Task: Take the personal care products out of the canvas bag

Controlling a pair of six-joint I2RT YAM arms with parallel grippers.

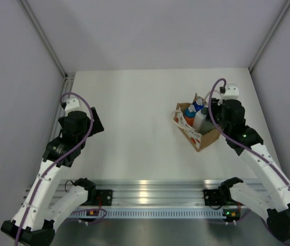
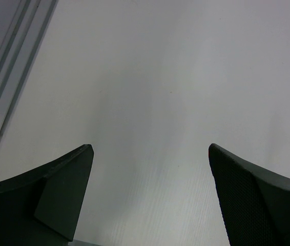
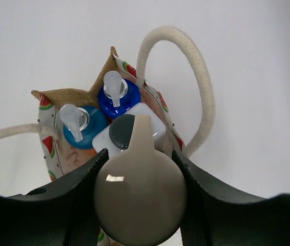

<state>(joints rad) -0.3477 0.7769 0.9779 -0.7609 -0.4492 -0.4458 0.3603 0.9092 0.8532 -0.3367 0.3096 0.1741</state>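
Note:
The canvas bag (image 3: 65,96) stands on the white table at the right (image 1: 199,137), with cream rope handles (image 3: 196,66) and a watermelon-print panel. Inside stand two blue-capped bottles (image 3: 129,96) (image 3: 92,132) with clear pumps, and a white bottle (image 3: 152,122) with a dark cap. My right gripper (image 3: 140,154) reaches into the bag's top and is shut on the cream pump head (image 3: 140,195) of the grey-green bottle, whose body is hidden. In the top view the right gripper (image 1: 210,114) sits at the bag's right side. My left gripper (image 2: 150,148) is open and empty over bare table, far left (image 1: 91,120).
Grey walls enclose the table on the left, back and right. An aluminium rail (image 1: 145,189) carrying the arm bases runs along the near edge. A metal strip (image 2: 6,77) runs along the table's left edge.

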